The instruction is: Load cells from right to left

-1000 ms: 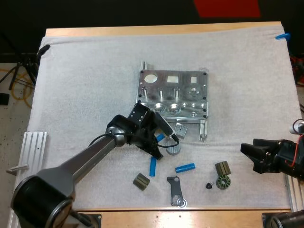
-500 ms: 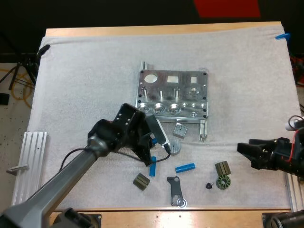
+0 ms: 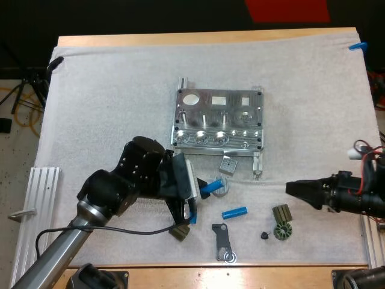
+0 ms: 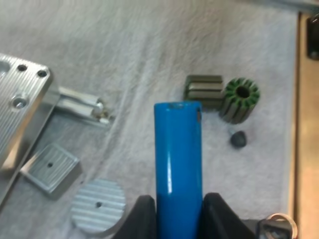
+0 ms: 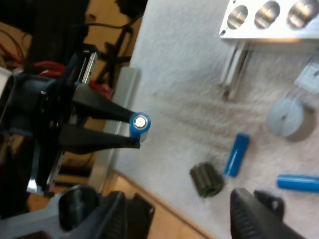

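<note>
Blue cylinder [image 4: 178, 159] clenched in left gripper [image 3: 201, 188], lifted off mat by ribbed disc [image 3: 221, 186], short of metal fixture [image 3: 219, 120]; left arm bent low; right gripper [image 3: 293, 189] spread, empty, near green stator [image 3: 281, 230]; loose blue cylinder [image 3: 234, 212] between

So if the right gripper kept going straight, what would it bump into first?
Probably the blue cylinder held in the left gripper, by the round metal disc. The right gripper points left across bare mat toward them, though heights are hard to judge.
</note>
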`<state>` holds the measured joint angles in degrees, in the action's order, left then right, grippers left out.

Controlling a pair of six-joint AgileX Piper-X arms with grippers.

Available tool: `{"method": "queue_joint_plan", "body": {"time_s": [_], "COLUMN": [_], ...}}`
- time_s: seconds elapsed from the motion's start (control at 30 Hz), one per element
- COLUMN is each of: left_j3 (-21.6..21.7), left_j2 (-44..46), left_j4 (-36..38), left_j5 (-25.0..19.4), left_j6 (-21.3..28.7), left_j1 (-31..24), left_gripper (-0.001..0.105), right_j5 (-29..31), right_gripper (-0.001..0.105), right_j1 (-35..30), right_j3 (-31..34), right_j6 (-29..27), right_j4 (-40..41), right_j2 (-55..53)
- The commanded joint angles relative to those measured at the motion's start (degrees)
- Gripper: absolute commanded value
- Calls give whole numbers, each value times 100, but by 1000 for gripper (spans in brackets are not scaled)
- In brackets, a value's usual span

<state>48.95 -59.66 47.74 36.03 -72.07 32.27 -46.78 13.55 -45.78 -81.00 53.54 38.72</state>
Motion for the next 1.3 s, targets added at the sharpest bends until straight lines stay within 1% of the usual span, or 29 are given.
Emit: {"method": "queue_joint_plan", "body": {"time_s": [0.0,0.03,0.07,0.2,0.27,0.33,0.43,0.6,0.73,0.83,0.97,1.27], "left_j3": [21,21,21,21,21,21,21,21,21,21,21,21], "left_j2": [29,29,29,29,29,29,29,29,29,29,29,29], "left_j4": [48,84,91,106,82,83,83,83,36,-37,-129,-183], "left_j5": [290,309,309,274,169,-97,-342,-461,-498,-498,-399,-362], "left_j6": [0,0,0,12,13,13,13,-2,-2,-2,-2,-46], "left_j1": [34,105,136,701,945,1255,1480,1536,1536,1536,1536,1536], "left_gripper": [0,0,0,0,0,0,0,0,0,0,0,0], "right_j5": [-174,-172,-161,-3,135,175,151,170,352,350,544,587], "right_gripper": [47,47,47,48,50,52,53,53,53,53,53,53], "right_j1": [135,282,358,972,1203,1470,1785,2220,2488,2594,2668,2671], "right_j3": [110,169,192,272,270,270,270,270,270,270,270,270], "right_j6": [120,288,342,623,675,812,924,924,1082,1314,1313,1680], "right_j4": [-186,-256,-285,-594,-716,-815,-833,-833,-833,-833,-866,-1344], "right_j2": [-24,19,44,340,509,713,947,1142,1270,1395,1491,1491]}}
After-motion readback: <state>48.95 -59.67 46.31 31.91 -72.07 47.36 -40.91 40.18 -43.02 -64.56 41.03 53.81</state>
